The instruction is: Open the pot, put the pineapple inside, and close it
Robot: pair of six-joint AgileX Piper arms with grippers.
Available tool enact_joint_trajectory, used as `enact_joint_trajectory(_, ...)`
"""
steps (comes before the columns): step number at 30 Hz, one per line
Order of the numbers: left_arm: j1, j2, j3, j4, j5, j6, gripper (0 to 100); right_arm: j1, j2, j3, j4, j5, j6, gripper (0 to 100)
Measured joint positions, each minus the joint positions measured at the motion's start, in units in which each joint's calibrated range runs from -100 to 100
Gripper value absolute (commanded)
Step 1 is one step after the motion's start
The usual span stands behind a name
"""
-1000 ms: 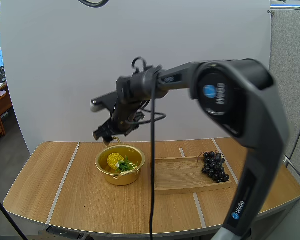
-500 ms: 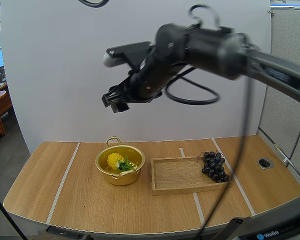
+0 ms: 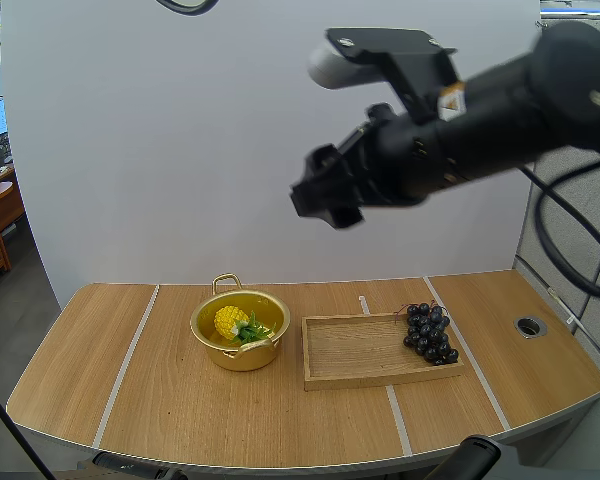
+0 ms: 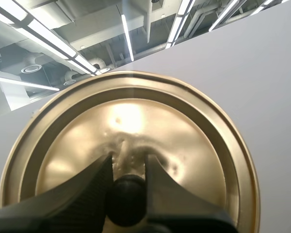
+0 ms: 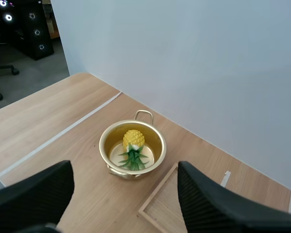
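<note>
Beside the pot (image 3: 242, 358) holding the pineapple (image 3: 230, 321), a wooden tray (image 3: 365, 352) bears grapes (image 3: 430, 333); right gripper (image 3: 325, 200) spread, left gripper (image 4: 128, 166) pinching the lid (image 4: 136, 121).

There was one gold pot (image 3: 242, 357) on the one table (image 3: 90, 360), with one pineapple (image 3: 230, 321) inside it and one wooden tray (image 3: 355, 350) at its three o'clock. One bunch of grapes (image 3: 429, 332) lay at the tray's three o'clock end, too tightly packed for its berries to be counted. There was also one gold lid (image 4: 136, 121), bearing one black knob (image 4: 126, 199)
</note>
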Motion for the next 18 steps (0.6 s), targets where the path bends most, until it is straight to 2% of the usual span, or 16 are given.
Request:
enact_joint_trajectory(7,0.00,0.00,0.00,0.00,0.00,0.00,0,-0.65,-6.99,5.48,0.00,2.52,0.33,100)
enact_joint_trajectory(8,0.00,0.00,0.00,0.00,0.00,0.00,0,-1.11,-8.27,6.82,0.00,2.64,0.43,97)
enact_joint_trajectory(9,0.00,0.00,0.00,0.00,0.00,0.00,0,-1.40,-9.45,7.66,0.00,2.88,0.55,82)
enact_joint_trajectory(12,0.00,0.00,0.00,0.00,0.00,0.00,0,-2.13,-11.72,9.55,0.33,3.03,0.55,13)
enact_joint_trajectory(13,0.00,0.00,0.00,0.00,0.00,0.00,0,-2.29,-12.18,10.13,0.48,3.03,0.55,0)
enact_joint_trajectory(18,0.00,0.00,0.00,0.00,0.00,0.00,0,-4.11,-18.90,15.38,4.67,5.66,0.63,0)
